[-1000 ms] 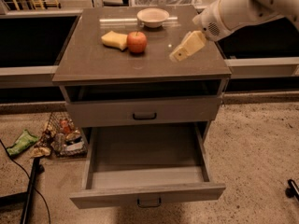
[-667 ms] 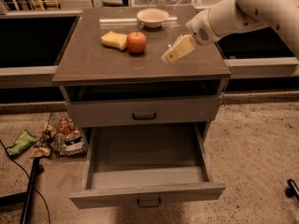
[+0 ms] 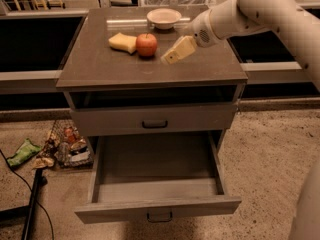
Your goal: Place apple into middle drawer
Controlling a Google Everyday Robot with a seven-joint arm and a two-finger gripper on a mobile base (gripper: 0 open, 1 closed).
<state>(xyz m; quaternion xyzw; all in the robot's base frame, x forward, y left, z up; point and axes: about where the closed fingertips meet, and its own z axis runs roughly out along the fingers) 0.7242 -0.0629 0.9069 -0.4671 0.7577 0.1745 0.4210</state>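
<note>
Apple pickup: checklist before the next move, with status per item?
1. Apple sits on the cabinet top, in plain view: ok.
2. Gripper is just right of the apple, pointed at it, not on it: ok.
3. Sponge is close on the apple's left; whether they touch: cannot tell.
4. Bowl stands behind the apple, apart from it: ok.
5. Middle drawer is pulled open, its floor showing: ok.

Grey-brown top (image 3: 150, 69), bearing three things: sponge (image 3: 123, 42), apple (image 3: 146, 45) just right of it, bowl (image 3: 163, 18) behind both near the back edge. Above the top, just right of the apple, the gripper (image 3: 170, 58).
</note>
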